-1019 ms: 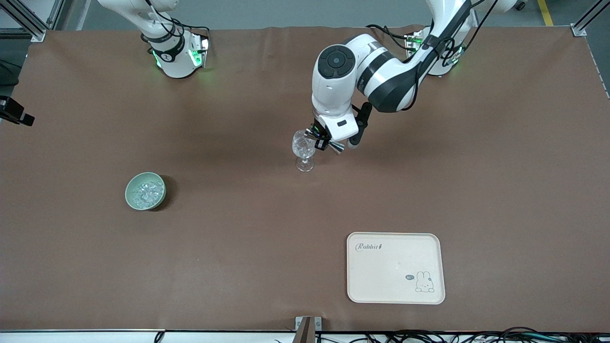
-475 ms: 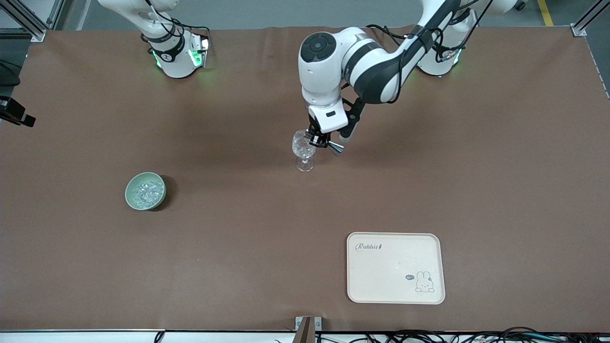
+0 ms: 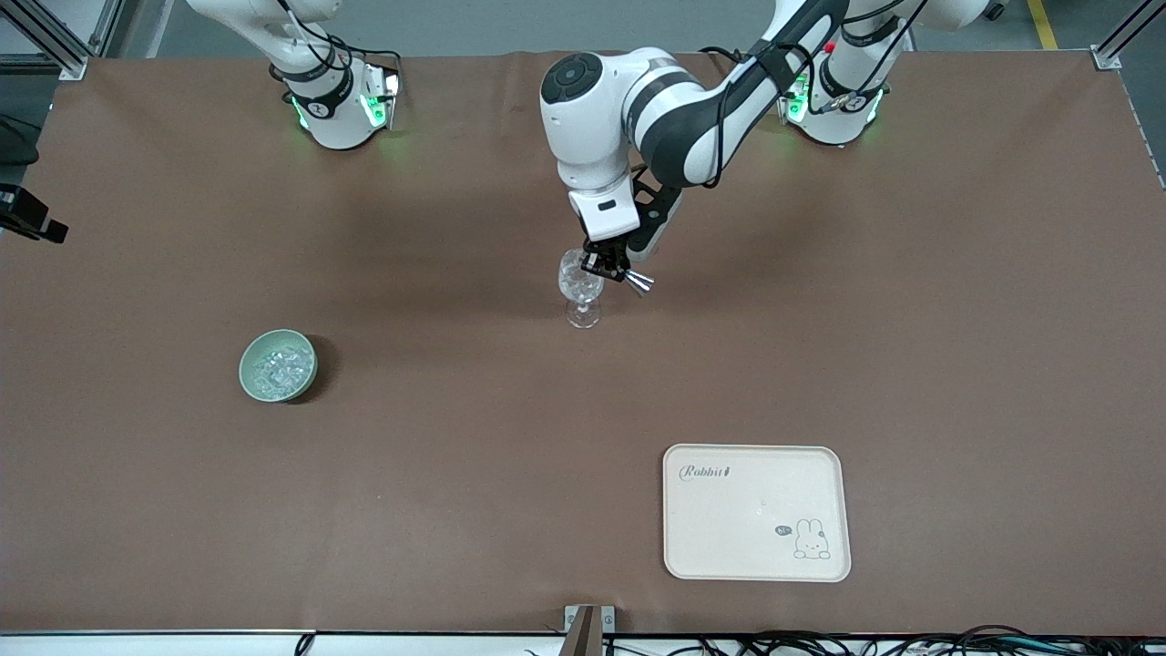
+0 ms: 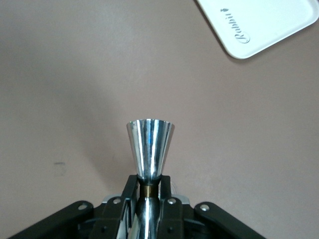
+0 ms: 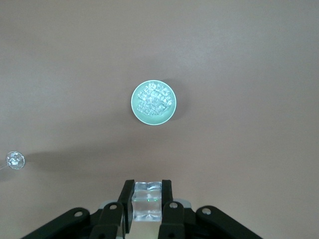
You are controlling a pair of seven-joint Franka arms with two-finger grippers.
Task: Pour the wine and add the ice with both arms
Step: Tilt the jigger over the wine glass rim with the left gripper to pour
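Brown cloth covers the whole table [image 3: 455,510], and you see only few things on it. The ice [image 3: 278,367] lies in a small green bowl [image 3: 248,383] toward the right arm's end of the table, nearer to the front camera than the wine glass [image 3: 580,284]. The glass stands upright about the middle of the table, and there seem to be clear chunks in it already, though it is hard to be sure.

The left end effector [image 3: 608,270] is over the glass, just beside its rim, and it is clenched on a steel jigger [image 4: 149,148]; in the left wrist view the fingers [image 4: 169,211] grip its narrow waist and the cup lies about level. You can judge that the pouring step is in hand or just finishing.

The right end effector [image 5: 146,199] is high over the table, with the bowl well below it, and it grasps a clear ice cube [image 5: 146,203] between its fingers [image 5: 125,201]. Only the lower part of the right arm [image 3: 332,100] and the tip of its gripper show in the front view.

For the next move you probably need to take the jigger clear of the glass first, then carry the cube over the glass and release it low, because the stem is thin and the glass can tip.

A cream tray [image 3: 820,556] lies near the table edge closest to the front camera, well apart from the glass. Between bowl, glass and tray there is much open room.
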